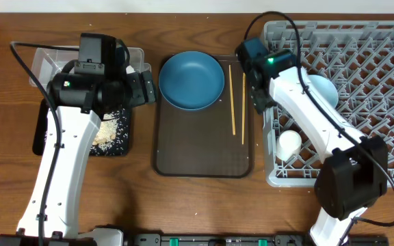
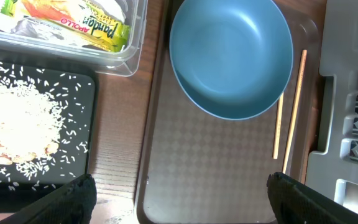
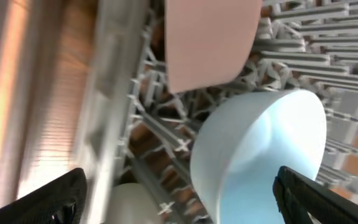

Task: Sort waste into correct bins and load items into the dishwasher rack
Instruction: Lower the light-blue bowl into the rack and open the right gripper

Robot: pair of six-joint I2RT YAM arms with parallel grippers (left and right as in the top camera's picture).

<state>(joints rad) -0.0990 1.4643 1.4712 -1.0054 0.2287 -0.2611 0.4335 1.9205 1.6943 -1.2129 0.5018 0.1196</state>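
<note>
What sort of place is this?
Probably a dish-clearing station staged on a wooden table: a grey plastic dishwasher rack, a dark brown rectangular serving tray bearing a round dark blue plate, and a shallow black tray of white rice scraps.

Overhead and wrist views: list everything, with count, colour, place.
dishwasher rack: one, grey, right.
pale blue bowl: one, in rack.
small white vessel: one, rack's near-left corner.
serving tray: one, dark brown, centre.
plate: one, dark blue, on serving tray.
chopsticks: two, wooden, on serving tray.
clear tub: one, far left.
snack wrapper: one, yellow-green, in clear tub.
black tray: one, near left.
rice scraps: one heap, white, on black tray.
table: one, brown wood.
left gripper: black, open, by serving tray.
right gripper: black, open, by rack.
</note>
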